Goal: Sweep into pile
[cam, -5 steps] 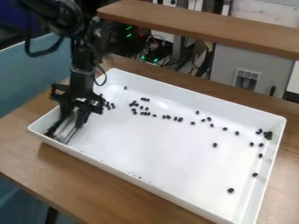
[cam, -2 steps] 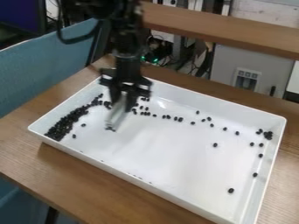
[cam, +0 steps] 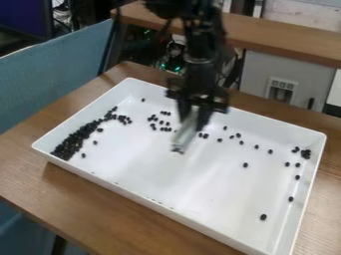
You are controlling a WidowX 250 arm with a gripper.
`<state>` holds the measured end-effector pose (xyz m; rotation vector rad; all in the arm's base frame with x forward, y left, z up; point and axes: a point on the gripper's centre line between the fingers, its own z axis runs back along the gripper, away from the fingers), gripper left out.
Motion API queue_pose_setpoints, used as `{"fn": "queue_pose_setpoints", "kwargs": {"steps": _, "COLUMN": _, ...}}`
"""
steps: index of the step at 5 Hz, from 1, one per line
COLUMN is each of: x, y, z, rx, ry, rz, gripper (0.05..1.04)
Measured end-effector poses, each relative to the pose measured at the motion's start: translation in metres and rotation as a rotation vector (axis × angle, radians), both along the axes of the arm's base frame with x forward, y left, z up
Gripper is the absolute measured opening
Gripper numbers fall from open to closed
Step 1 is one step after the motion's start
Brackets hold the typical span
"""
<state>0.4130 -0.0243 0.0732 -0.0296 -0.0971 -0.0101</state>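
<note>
End effector [cam: 192,119] clamps 1 pale tool [cam: 185,135] between 2 fingers.

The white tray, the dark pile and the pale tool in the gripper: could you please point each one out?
White tray [cam: 206,184]: camera view, on its bare floor.
Dark pile [cam: 69,144]: camera view, on its thick end.
Pale tool [cam: 186,132]: camera view, around the middle of its length.

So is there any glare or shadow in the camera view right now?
In the camera view, a soft pale sheen on the bare floor of the tray; a darker shadow on the table just below the tray's near side; small green lights glowing in the dim area behind.
</note>
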Motion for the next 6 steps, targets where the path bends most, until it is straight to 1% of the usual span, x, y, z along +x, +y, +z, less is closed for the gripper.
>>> {"fn": "queue_pose_setpoints", "kwargs": {"steps": 1, "x": 0.009, "y": -0.046, "z": -0.02, "rx": -0.019, "ry": 0.078, "rz": -0.067, "gripper": 0.383}}
{"fn": "queue_pose_setpoints", "kwargs": {"steps": 2, "x": 0.014, "y": -0.092, "z": -0.022, "rx": -0.03, "ry": 0.089, "rz": -0.101, "gripper": 0.383}}
{"fn": "queue_pose_setpoints", "kwargs": {"steps": 3, "x": 0.015, "y": -0.116, "z": -0.029, "rx": -0.069, "ry": 0.104, "rz": -0.113, "gripper": 0.383}}
{"fn": "queue_pose_setpoints", "kwargs": {"steps": 4, "x": 0.021, "y": -0.125, "z": -0.034, "rx": -0.087, "ry": 0.127, "rz": -0.115, "gripper": 0.383}}
{"fn": "queue_pose_setpoints", "kwargs": {"steps": 5, "x": 0.024, "y": -0.132, "z": -0.044, "rx": -0.089, "ry": 0.159, "rz": -0.11, "gripper": 0.383}}
{"fn": "queue_pose_setpoints", "kwargs": {"steps": 6, "x": 0.03, "y": -0.137, "z": -0.048, "rx": -0.106, "ry": 0.161, "rz": -0.119, "gripper": 0.383}}
